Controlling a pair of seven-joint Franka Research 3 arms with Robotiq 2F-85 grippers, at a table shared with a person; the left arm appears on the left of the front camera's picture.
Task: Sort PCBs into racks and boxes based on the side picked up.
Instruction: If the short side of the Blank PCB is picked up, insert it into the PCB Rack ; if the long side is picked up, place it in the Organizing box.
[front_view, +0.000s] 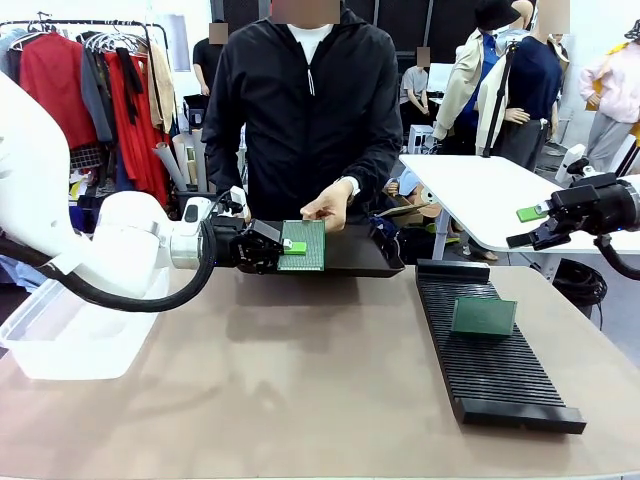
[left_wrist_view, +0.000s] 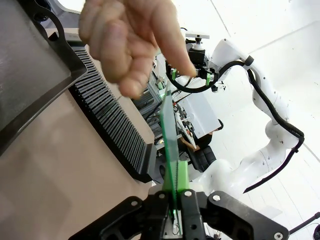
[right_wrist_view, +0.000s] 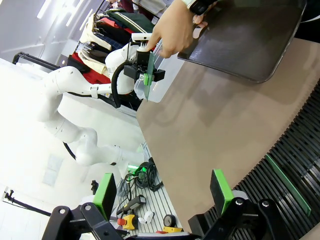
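Handover in progress; left claw (front_view: 290, 246) is clamped on the near edge of a PCB (front_view: 304, 245), pads tight on both faces in the left wrist view, while the person's open hand (front_view: 328, 205) is just off the far edge over the dark tray (front_view: 355, 258); patterned, dotted face points at the front camera. Right claw (front_view: 533, 224) hangs wide and empty, well above the rack's (front_view: 495, 375) far end; a second PCB (front_view: 484, 316) already stands tilted in the rack slots; clear box (front_view: 60, 340) sits at the table's (front_view: 300, 400) left edge, under the left arm.

To do it well: don't pull until the fingers are clear, else the board twists in the pads; grip is only on one edge, so move slowly and keep the board level; judge destination from the face picked; I can't tell the rule from here, so confirm before committing to box or rack.
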